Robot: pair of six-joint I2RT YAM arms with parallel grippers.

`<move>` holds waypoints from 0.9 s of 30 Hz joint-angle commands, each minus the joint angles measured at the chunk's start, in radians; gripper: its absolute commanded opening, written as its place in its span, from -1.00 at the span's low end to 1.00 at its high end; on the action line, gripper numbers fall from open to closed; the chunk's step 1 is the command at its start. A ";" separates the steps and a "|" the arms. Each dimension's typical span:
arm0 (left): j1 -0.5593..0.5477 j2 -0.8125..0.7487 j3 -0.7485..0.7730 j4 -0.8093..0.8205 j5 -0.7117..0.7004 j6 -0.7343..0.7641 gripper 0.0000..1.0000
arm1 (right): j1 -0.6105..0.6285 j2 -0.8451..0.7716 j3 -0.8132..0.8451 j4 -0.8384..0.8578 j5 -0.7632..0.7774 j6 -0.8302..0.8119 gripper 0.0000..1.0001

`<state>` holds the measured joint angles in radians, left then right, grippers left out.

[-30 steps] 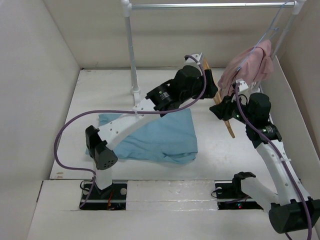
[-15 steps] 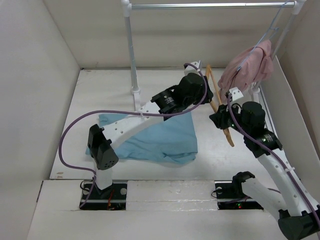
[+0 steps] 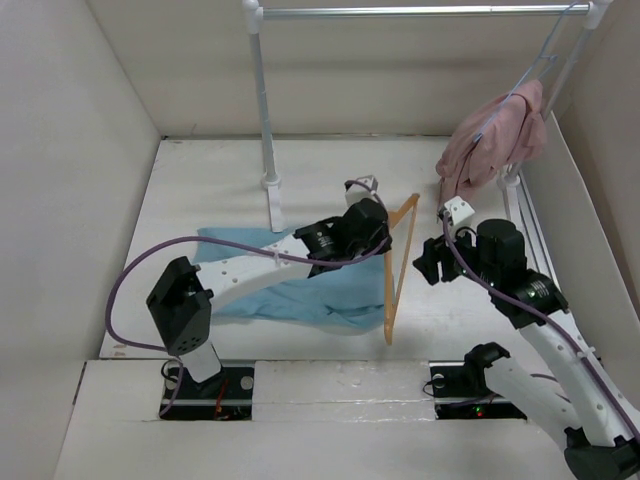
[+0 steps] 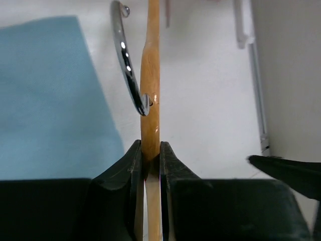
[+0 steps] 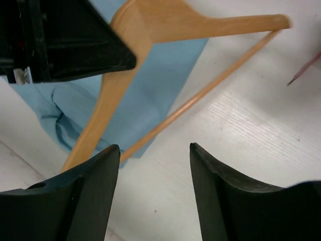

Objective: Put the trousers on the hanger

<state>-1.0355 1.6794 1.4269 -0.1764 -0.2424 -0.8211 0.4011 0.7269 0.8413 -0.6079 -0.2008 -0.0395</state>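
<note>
My left tool point(image 4: 149, 149) clenches the hanger point(image 5: 165, 22) over the right edge of the trousers point(image 3: 335, 288). My right tool point(image 5: 153, 150) hangs released above white counter point(image 5: 241, 125) beside it.

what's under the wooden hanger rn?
From the right wrist view, the hanger is over the trousers at its neck and one arm, over bare table at the other end. The left gripper, clamped on it, hides the cloth behind it.
</note>
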 commanded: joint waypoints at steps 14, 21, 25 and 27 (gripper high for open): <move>-0.118 -0.031 -0.281 0.253 -0.268 -0.323 -1.00 | -0.051 0.245 -0.208 0.314 -0.316 -0.076 -0.40; -0.118 0.080 -0.264 0.192 -0.347 -0.386 -1.00 | -0.085 0.436 -0.248 0.522 -0.310 -0.063 -0.12; -0.118 0.083 -0.298 0.186 -0.350 -0.423 -1.00 | -0.113 0.581 -0.239 0.632 -0.337 -0.056 -0.04; -0.118 0.083 -0.304 0.178 -0.351 -0.424 -1.00 | -0.113 0.655 -0.245 0.701 -0.354 -0.046 -0.02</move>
<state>-1.1511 1.7535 1.1389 0.0551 -0.5568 -1.1973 0.2947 1.3224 0.5896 -0.0872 -0.5014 -0.0963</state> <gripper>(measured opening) 0.080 0.487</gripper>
